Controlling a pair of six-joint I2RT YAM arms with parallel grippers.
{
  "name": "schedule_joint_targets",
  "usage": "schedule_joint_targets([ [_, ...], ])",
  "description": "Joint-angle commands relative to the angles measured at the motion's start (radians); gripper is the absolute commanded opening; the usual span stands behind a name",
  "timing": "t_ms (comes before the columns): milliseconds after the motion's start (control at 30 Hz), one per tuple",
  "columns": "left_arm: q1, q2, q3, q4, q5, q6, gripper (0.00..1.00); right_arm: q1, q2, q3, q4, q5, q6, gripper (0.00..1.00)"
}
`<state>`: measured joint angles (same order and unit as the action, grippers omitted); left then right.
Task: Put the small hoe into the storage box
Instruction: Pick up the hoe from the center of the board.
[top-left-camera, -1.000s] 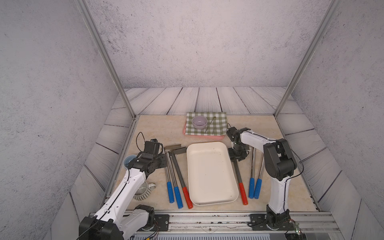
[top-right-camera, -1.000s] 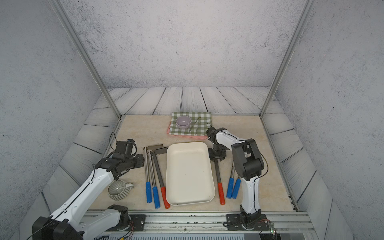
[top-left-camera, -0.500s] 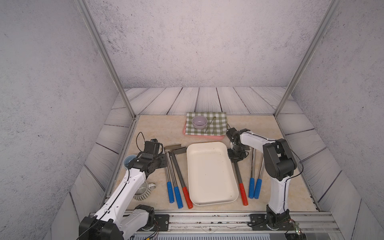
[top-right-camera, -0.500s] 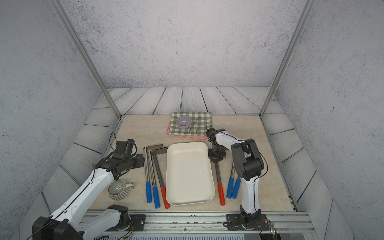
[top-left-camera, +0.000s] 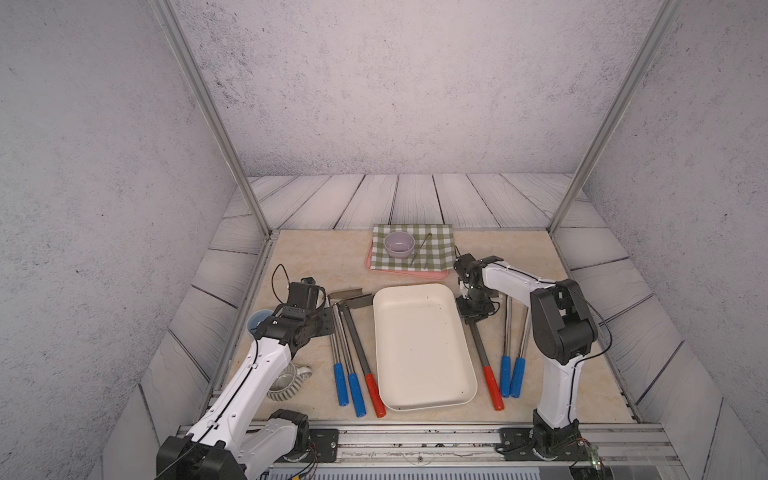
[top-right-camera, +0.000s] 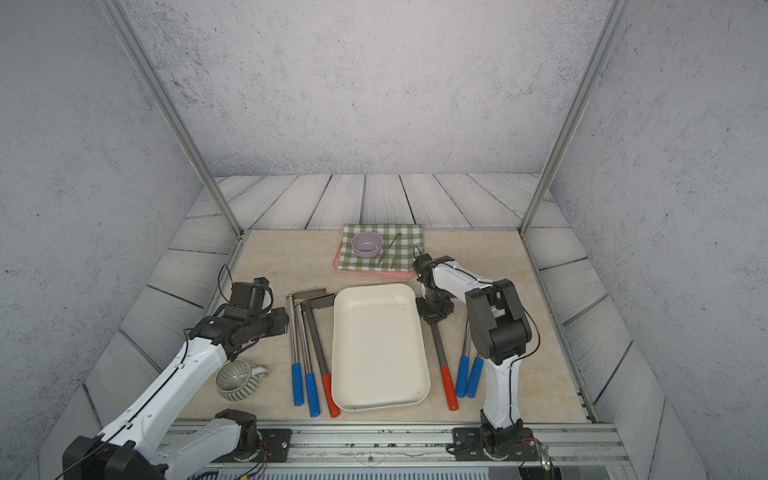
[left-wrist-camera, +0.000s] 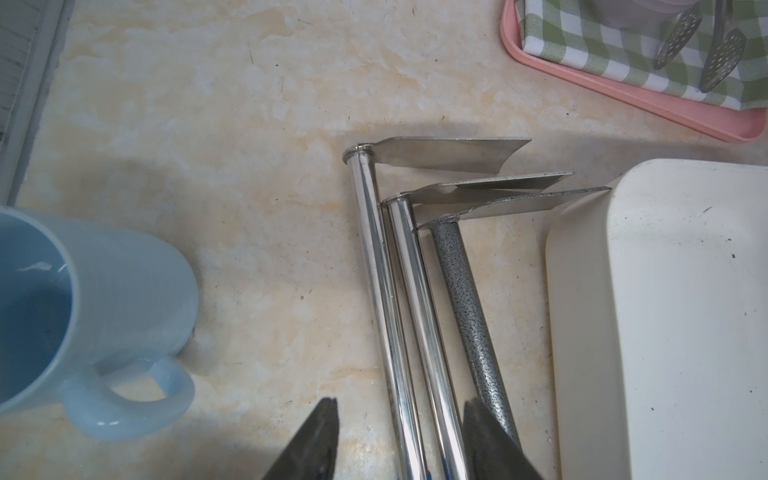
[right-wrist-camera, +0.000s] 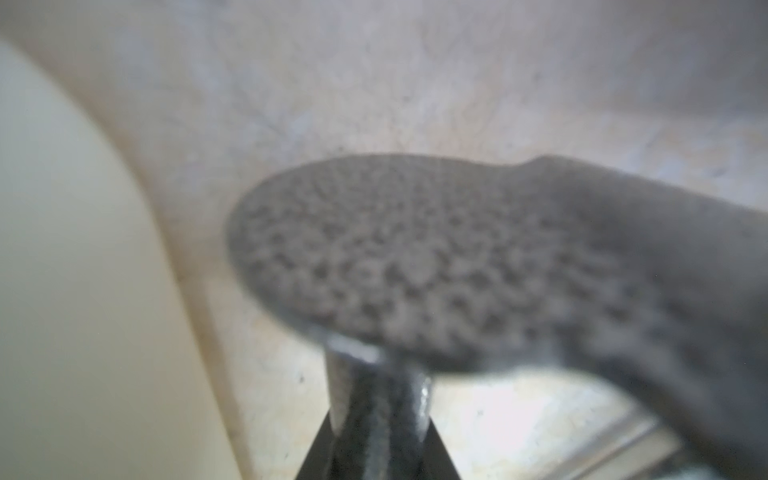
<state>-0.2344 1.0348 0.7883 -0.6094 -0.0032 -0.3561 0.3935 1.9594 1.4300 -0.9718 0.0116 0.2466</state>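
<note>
Currently listed: small hoe (top-left-camera: 479, 349), lying on the desk (top-left-camera: 316, 266) just beside the storage box (top-left-camera: 419, 349), right pincer (top-left-camera: 473, 313) clenched on its speckled shaft near the head; advise lifting level, clearing the low wall, laying it lengthwise inside.

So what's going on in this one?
The right gripper is clamped on the speckled shaft of the red-handled hoe, near its head, beside the storage box. The hoe appears to lie on the table, not yet lifted. The box holds nothing. The left gripper hovers open over three hoes on the box's other side.
</note>
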Motion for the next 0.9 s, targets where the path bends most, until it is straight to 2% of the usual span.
schedule_joint_targets([
  [0, -0.009, -0.01, 0.02, -0.01, -0.001, 0.007, 0.52, -0.005, -0.102, 0.066, -0.095, 0.036, -0.043, 0.0],
  [167, -0.011, -0.014, 0.019, -0.01, -0.006, 0.006, 0.52, -0.006, -0.173, 0.17, -0.23, 0.038, -0.013, 0.0],
  [333, -0.016, -0.024, 0.017, -0.012, -0.014, 0.006, 0.52, -0.008, -0.232, 0.26, -0.335, -0.069, -0.001, 0.0],
  [400, -0.017, -0.025, 0.017, -0.012, -0.015, 0.006, 0.52, -0.007, -0.234, 0.301, -0.39, -0.069, 0.016, 0.0],
  [533, -0.017, -0.028, 0.017, -0.012, -0.02, 0.006, 0.52, -0.005, -0.25, 0.38, -0.488, -0.037, 0.103, 0.0],
  [633, -0.019, -0.028, 0.017, -0.012, -0.02, 0.006, 0.52, -0.001, -0.251, 0.454, -0.538, -0.083, 0.154, 0.0],
  [867, -0.019, -0.032, 0.017, -0.012, -0.026, 0.006, 0.52, 0.14, -0.187, 0.587, -0.557, -0.136, 0.291, 0.0],
])
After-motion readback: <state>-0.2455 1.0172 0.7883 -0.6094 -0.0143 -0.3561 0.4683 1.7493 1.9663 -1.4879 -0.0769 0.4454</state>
